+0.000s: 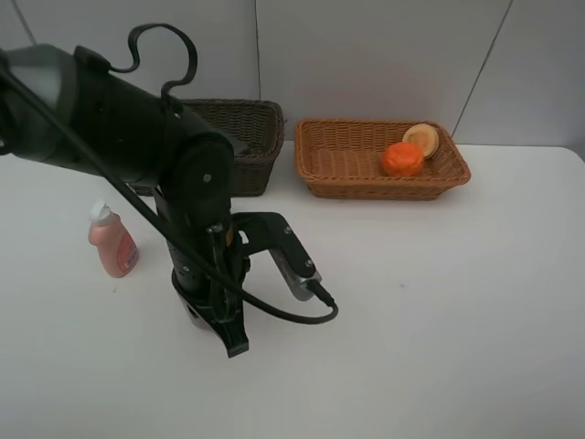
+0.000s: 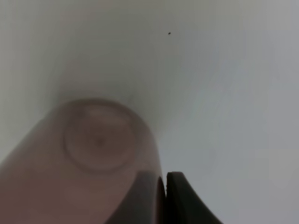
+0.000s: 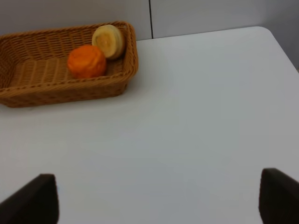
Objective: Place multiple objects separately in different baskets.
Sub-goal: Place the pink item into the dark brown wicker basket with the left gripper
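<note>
Toward the white table's [image 1: 439, 347] front edge, the left gripper [image 2: 164, 191] pinches shut on a translucent mauve cup [image 2: 93, 154]. The right gripper [image 3: 161, 200] gapes wide, empty. A pink white-capped plastic bottle [image 1: 112, 243] stands toward the left edge. At the far edge sit 2 woven wicker baskets: a deep dark brown basket [image 1: 256, 137] and a shallow tan basket [image 1: 347, 160] holding a round orange [image 1: 402, 158] and a pale tan bread roll.

Left fingers [image 2: 184, 201] seemingly shut, right fingers [image 3: 32, 203] wide
</note>
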You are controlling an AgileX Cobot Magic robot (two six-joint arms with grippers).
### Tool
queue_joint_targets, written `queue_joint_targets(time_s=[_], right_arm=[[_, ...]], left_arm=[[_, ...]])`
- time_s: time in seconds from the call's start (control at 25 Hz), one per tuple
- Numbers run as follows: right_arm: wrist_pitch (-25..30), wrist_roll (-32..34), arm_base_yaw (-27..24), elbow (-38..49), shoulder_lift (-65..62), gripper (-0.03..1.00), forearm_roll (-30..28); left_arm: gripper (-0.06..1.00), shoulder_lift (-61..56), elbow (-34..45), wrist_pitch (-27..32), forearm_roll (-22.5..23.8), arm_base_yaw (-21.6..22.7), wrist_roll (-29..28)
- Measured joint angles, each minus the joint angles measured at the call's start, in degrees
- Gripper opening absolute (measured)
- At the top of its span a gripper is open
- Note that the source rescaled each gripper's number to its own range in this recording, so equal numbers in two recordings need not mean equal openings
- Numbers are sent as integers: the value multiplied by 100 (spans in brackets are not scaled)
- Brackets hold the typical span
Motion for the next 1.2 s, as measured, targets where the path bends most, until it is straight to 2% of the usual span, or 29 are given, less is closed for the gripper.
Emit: queue_joint_targets(time_s=[0.36, 0.64, 0.96, 1.2], right_arm=[[0, 0, 0, 0, 0, 94, 0], [0, 0, 0, 0, 0, 94, 0], [0, 0, 0, 0, 0, 94, 0], [0, 0, 0, 0, 0, 94, 0]], left_arm=[[0, -545, -1093, 840, 0, 0, 0], [0, -969, -2114, 1482, 306, 81, -8], [0, -974, -2588, 1722, 395, 780, -8], [0, -974, -2588, 1655, 406, 1634, 9]])
